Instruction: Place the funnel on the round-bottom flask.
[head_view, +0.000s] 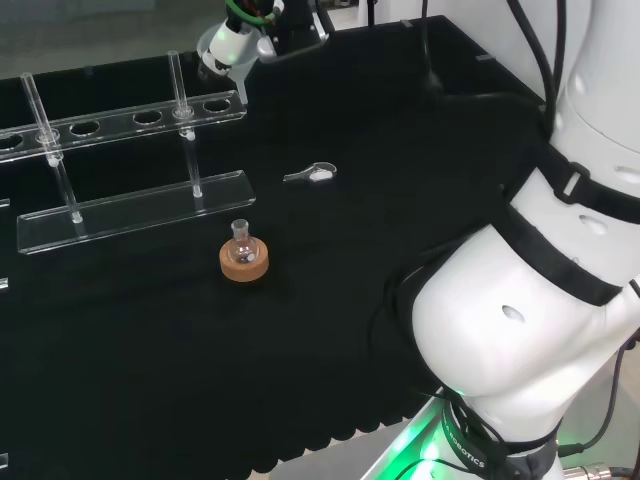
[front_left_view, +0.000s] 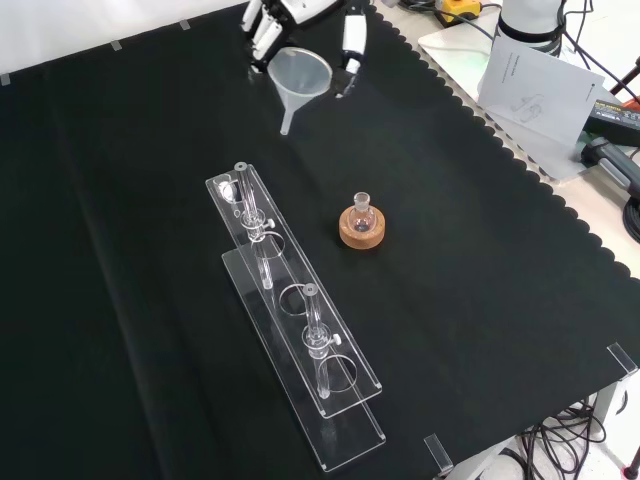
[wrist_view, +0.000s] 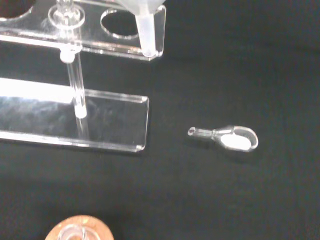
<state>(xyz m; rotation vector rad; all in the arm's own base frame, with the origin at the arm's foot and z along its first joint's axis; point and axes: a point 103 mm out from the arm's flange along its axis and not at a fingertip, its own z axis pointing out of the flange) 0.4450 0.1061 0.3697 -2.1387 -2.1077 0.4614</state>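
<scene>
Funnel (front_left_view: 300, 80) held up off the cloth at the far end of the bench in the front view, mouth upward and spout slanting down, pinched by the hand (front_left_view: 285, 22) with fingers (front_left_view: 262, 28) on one side of the rim and thumb (front_left_view: 352, 42) on the other. Nothing visible inside its cone. Spout tip (wrist_view: 145, 34) seen in the wrist view against the end of the clear test-tube rack (front_left_view: 295, 310).

Round-bottom flask (front_left_view: 361, 215) small and upright on a cork ring (front_left_view: 362, 231), well apart from the funnel and nearer the camera in the front view, just beside the rack. Neck open and unstoppered; a small dark spot inside the bulb, too tiny to identify.

Rack carrying two upright glass tubes (front_left_view: 255, 240), contents not discernible. Small clear scoop-like piece (wrist_view: 227, 137) lying flat on the black cloth (front_left_view: 130, 250), with something white in its hollow
</scene>
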